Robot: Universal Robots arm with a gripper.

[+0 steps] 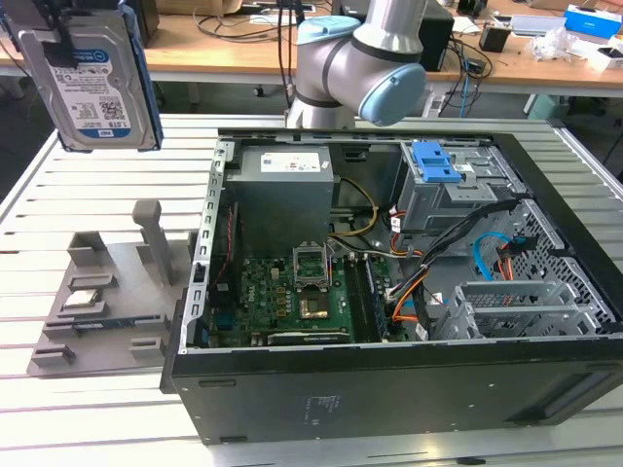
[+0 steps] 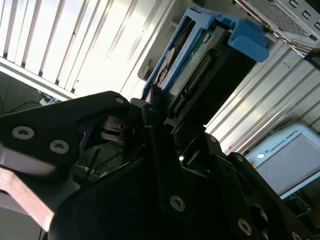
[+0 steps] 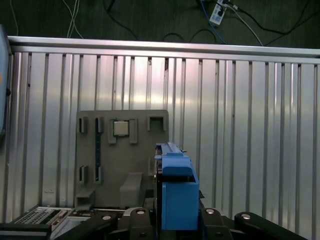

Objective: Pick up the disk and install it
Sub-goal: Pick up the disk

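Note:
The disk (image 1: 92,78) hangs in the air at the exterior view's far upper left, above the slatted table, with its white-and-blue label facing the camera. A blue bracket (image 1: 146,78) frames it. My gripper (image 2: 167,112) is shut on the disk's upper end, black fingers (image 2: 155,135) clamped on either side. The second wrist view catches the disk edge-on (image 2: 197,70), showing its connector side and a blue tab (image 2: 247,37). In the first wrist view the blue bracket (image 3: 175,187) rises from the gripper (image 3: 172,222), high above the table.
The open computer case (image 1: 195,292) lies on the slatted table (image 1: 78,418), showing a motherboard (image 1: 292,292), power supply box (image 1: 282,180) and a blue-latched drive cage (image 1: 438,170). A grey slotted fixture (image 1: 107,292) lies left of the case, below the disk. The arm's base (image 1: 360,58) stands behind.

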